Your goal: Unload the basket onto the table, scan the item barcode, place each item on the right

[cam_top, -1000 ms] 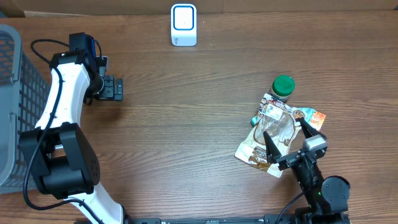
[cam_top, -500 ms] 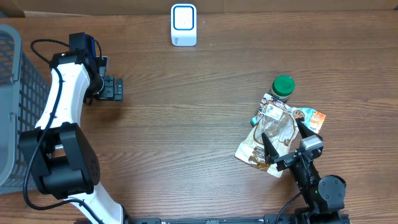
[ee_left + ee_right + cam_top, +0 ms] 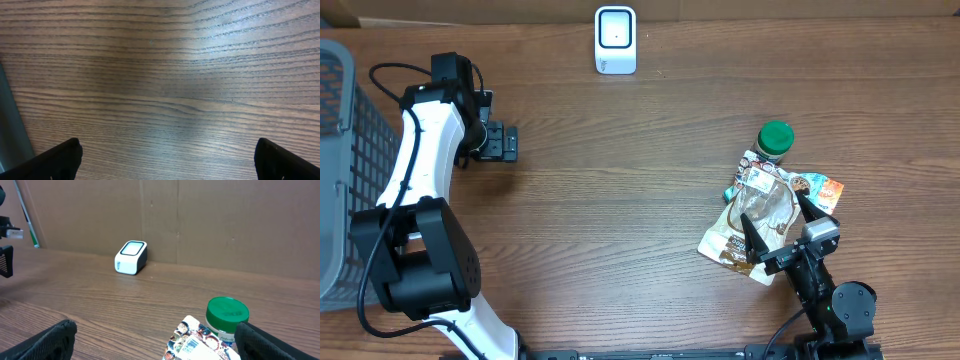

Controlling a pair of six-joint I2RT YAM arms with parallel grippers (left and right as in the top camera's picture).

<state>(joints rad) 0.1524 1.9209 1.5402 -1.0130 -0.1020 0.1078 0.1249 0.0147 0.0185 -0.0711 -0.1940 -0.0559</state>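
Going from left to right in the view from above, my left gripper (image 3: 506, 142) is hanging wide open with nothing in it, near the grey basket (image 3: 340, 150). The white scanner (image 3: 616, 40) is sitting at the 12 o'clock edge of the table (image 3: 620, 220). The thing I am planning to scan, the flat snack pouch (image 3: 760, 225), is lying far over on the right, with a green-lidded jar (image 3: 776, 140) right up against its top end. The pouch is lying slanted, its long way running from about 7 o'clock to 1 o'clock. A white label (image 3: 756, 180) that looks like the barcode is facing up near the jar end. My right gripper (image 3: 772, 205) is hovering over the pouch, jaws spread wide and holding nothing. So the right arm is much the nearer one. From it the scanner is sitting at about 11 o'clock, well apart, and I am guessing the pouch needs carrying that way.
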